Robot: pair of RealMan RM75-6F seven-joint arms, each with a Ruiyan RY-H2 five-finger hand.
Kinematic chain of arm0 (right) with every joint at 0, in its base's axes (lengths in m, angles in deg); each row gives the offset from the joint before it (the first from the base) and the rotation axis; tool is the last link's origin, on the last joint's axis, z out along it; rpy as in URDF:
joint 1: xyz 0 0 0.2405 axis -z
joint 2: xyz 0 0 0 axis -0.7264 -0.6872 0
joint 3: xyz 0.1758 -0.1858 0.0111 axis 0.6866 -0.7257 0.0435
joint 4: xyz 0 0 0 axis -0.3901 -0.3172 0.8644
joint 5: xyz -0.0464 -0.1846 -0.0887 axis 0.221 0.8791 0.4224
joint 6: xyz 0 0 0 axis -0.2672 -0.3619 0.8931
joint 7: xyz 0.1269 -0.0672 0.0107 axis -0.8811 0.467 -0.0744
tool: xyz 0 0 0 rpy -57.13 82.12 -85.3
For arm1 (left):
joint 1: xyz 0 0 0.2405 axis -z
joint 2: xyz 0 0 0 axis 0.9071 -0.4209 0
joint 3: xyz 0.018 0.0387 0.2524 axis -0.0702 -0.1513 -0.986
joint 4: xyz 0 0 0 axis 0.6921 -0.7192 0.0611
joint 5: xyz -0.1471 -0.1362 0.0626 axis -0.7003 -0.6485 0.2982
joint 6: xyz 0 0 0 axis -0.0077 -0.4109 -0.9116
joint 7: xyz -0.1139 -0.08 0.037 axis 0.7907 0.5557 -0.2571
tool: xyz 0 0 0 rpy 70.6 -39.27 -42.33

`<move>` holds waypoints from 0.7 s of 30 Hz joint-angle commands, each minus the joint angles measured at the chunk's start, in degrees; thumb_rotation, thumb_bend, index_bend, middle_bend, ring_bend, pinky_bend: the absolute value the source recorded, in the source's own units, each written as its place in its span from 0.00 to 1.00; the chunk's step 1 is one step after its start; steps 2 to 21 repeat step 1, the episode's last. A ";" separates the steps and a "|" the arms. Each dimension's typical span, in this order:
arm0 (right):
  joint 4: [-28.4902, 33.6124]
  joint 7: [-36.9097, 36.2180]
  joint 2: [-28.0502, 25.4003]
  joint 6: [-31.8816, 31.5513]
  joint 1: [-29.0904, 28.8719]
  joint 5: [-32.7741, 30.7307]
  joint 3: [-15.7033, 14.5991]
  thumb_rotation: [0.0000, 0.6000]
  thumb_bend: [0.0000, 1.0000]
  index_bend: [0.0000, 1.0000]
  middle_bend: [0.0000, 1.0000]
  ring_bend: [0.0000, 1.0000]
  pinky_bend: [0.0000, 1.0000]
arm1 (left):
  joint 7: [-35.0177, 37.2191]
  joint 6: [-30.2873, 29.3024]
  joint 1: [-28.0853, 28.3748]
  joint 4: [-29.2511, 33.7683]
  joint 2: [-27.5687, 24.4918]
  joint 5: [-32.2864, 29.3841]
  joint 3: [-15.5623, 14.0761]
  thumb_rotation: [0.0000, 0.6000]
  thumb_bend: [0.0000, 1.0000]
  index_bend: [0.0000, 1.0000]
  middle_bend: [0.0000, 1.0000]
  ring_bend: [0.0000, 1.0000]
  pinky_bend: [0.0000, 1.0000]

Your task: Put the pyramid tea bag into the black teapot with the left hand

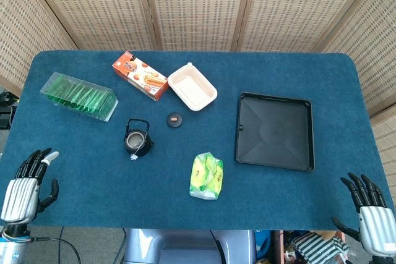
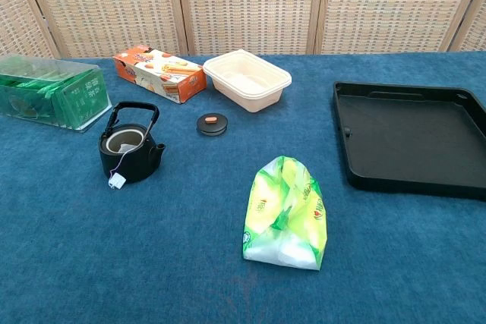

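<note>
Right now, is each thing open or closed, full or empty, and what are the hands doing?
black teapot: upright, lid off, tea bag inside, tag hanging outside.
lid: on the table, apart from the teapot.
white container: open, empty.
black tray: empty.
green bag: lying down.
left hand: open, empty.
right hand: open, empty.

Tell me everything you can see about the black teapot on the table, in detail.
The black teapot is small, round and dark with a matte, cast-iron look. It stands upright on the blue table, its arched handle raised and a short spout at one side. It is open; its lid lies apart. Something pale shows inside, and a string runs over the rim to a small white tag on the cloth. Neither hand touches it.
</note>
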 commanded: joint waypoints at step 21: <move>0.24 0.12 -0.21 0.08 -0.20 0.02 0.03 1.00 0.10 0.18 0.20 0.06 0.17 | -0.30 0.09 -0.75 0.06 0.20 0.42 0.26 1.00 0.60 0.16 0.12 0.08 0.13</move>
